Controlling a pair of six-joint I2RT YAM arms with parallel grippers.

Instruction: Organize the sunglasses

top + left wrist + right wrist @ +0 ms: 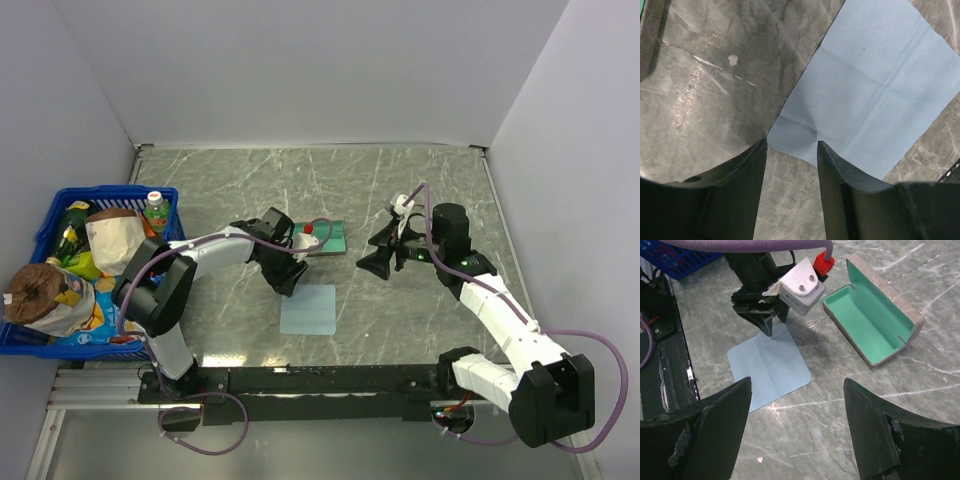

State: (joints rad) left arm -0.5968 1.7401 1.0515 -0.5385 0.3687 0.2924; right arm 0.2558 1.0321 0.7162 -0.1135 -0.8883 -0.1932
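One light blue square cloth [308, 310] on the grey marble desk [250, 185], one open grey rectangular case with teal lining [337, 237] beyond the cloth, one blue plastic crate [100, 345] left of the cloth, two robot arms.

Bare table [835, 425] lies free between my right gripper [797, 386] and the case [865, 320], but my left gripper [767, 329] blocks the cloth [771, 371] at its corner.

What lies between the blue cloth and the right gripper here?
Nothing; only bare marble table separates the blue cloth from the open right gripper, clearest in the top view.
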